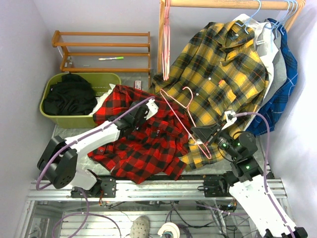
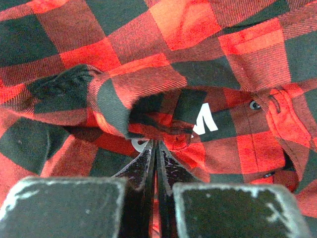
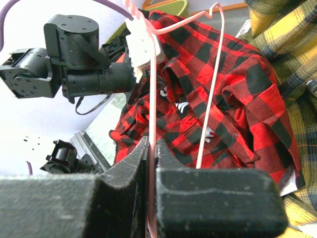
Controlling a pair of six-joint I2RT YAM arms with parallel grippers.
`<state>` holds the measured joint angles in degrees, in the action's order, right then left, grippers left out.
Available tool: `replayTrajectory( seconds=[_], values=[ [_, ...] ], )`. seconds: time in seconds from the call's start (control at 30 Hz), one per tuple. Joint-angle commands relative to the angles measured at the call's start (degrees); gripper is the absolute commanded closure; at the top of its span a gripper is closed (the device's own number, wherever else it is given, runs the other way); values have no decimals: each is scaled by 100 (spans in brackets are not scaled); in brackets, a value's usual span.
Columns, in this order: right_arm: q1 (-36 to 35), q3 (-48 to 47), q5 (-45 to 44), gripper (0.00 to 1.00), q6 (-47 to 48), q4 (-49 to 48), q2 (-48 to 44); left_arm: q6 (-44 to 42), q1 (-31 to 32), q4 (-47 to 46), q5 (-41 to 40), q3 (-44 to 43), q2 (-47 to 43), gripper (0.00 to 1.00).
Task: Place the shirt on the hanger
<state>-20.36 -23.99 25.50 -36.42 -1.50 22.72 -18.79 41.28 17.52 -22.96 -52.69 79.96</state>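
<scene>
Sitting at the far left, a green bin [image 1: 49,91] holds a black garment [image 1: 70,95], with a wooden shelf rack [image 1: 101,45] behind it carrying a green marker [image 1: 111,58]. Just right of the bin, the shirt [image 1: 143,146] lies crumpled on the table [image 1: 64,131]. Its long axis runs from the bin corner down toward the near right, and its right edge overlaps the yellow plaid shirt [image 1: 223,74].

The left arm reaches diagonally up and right from its base, over the shirt's left half. The left gripper [image 2: 155,148] is tipped down onto a rolled fold near the white lettering [image 2: 205,119], its jaws pressed almost together on the fold's edge.

The hanger [image 1: 184,115] slants across the seam between the red and yellow shirts, its long axis running from upper left to lower right, with the hook [image 1: 188,92] sticking out from its right side. The right arm rises from its base and bends left, and the right gripper [image 3: 152,148] clamps the hanger's near end, the wire running up between its closed jaws.

Behind, pink hangers [image 1: 167,39] dangle from a wooden rail [image 1: 228,4]. Farther right, light blue hangers [image 1: 256,11] carry the yellow shirt, pale garments and a blue plaid shirt [image 1: 290,74].
</scene>
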Motion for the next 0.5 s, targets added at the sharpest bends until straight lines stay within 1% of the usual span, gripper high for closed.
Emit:
replayTrajectory(
  seconds=[0.0, 0.1, 0.17, 0.33, 0.47],
  values=[
    [-3, 72, 163, 100, -69, -320, -13, -49, -40, -539, -214, 13, 125, 93],
    [-5, -16, 488, 100, 14, -228, 31, -137, -56, -292, -226, -270, 46, 93],
    [-3, -258, 775, 100, 187, 27, 114, -154, -106, -14, -222, -543, 38, 93],
    [-3, -1053, 1134, 100, 747, 1277, 118, -86, -218, 560, 3, -1123, 45, 93],
    [-3, -1190, 1384, 100, 779, 1658, 84, 86, -309, 811, 295, -1467, 52, 93]
  ],
)
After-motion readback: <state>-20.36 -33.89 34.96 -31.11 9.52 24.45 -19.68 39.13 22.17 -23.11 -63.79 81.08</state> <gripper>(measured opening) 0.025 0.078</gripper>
